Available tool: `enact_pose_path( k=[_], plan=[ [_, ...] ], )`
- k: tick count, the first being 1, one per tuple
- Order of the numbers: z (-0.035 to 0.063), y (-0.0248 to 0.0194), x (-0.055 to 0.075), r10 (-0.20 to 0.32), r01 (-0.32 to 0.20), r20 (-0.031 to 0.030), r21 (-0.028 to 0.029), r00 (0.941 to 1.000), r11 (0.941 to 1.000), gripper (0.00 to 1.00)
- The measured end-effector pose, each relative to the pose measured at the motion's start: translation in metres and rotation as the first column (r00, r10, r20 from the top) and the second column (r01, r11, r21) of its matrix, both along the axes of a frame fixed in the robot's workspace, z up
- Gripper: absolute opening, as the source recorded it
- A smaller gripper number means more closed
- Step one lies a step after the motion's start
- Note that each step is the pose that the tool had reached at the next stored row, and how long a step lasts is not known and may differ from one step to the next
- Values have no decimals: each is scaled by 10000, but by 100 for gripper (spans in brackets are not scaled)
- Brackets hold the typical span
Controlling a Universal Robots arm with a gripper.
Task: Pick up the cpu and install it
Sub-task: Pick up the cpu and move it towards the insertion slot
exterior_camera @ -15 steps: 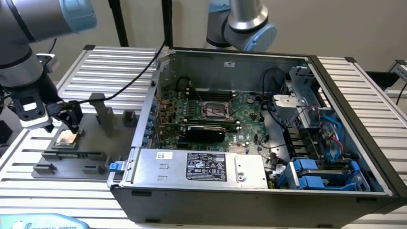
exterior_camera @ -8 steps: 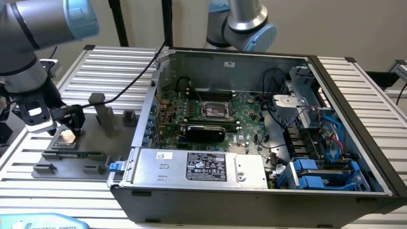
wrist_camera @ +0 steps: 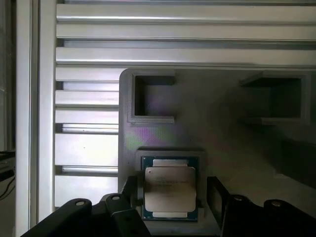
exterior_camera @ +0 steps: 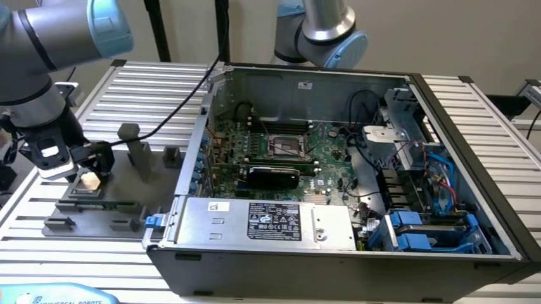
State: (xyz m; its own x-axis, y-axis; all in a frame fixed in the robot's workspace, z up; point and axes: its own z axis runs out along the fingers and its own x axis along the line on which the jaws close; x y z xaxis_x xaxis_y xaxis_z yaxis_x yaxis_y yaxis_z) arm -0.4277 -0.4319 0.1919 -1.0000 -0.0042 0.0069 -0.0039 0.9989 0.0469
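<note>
**Fingers spread around the cpu, chip sitting in its holder**

Exterior view first. The arm (exterior_camera: 42, 82) bends down on the exterior view's left, over a dark grey plastic holder block (exterior_camera: 127, 212) that lies on the ribbed aluminium surface (exterior_camera: 161, 88). The fingers (exterior_camera: 103, 163) hang right at the cpu (exterior_camera: 87, 183), a small pale square seated in the block, well apart from the case. You can't really judge the finger gap from this angle.

What this view does give is the big picture. The grey steel computer case (exterior_camera: 338, 266) lies open beside the block. Inside it are a green motherboard (exterior_camera: 330, 152), a dark metal-framed socket (exterior_camera: 283, 147), a silver power supply box (exterior_camera: 270, 221) with a label, and blue plastic drive brackets (exterior_camera: 422, 234). A thin green memory stick (exterior_camera: 108, 204) lies in the block near the cpu. A second arm (exterior_camera: 325, 31) stands behind the case.

The wrist view is where the detail is. The cpu (wrist_camera: 169, 187) lies flat in a square recess of the holder block (wrist_camera: 207, 128). It has a matte silver lid with faint print and a darker greenish border. The black fingers (wrist_camera: 217, 195) stand apart, one on each side of the chip, clamped on nothing. The block looks matte and slightly grainy, with rectangular pockets (wrist_camera: 153, 98) sunk into it. Smooth metal slats of the surface (wrist_camera: 84, 49) run past it.
</note>
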Motion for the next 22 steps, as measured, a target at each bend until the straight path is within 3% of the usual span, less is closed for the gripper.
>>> enact_pose_path(
  k=[9,13,17,22],
  plan=[
    [-15,7,0,3,-3,-1,-24,10000,10000,67],
    [-28,16,0,8,-8,-13,-85,10000,10000,67],
    [-37,30,0,9,-9,-30,-183,10000,9998,67],
    [-46,42,0,14,-15,-34,-227,10000,9997,67]
  ],
)
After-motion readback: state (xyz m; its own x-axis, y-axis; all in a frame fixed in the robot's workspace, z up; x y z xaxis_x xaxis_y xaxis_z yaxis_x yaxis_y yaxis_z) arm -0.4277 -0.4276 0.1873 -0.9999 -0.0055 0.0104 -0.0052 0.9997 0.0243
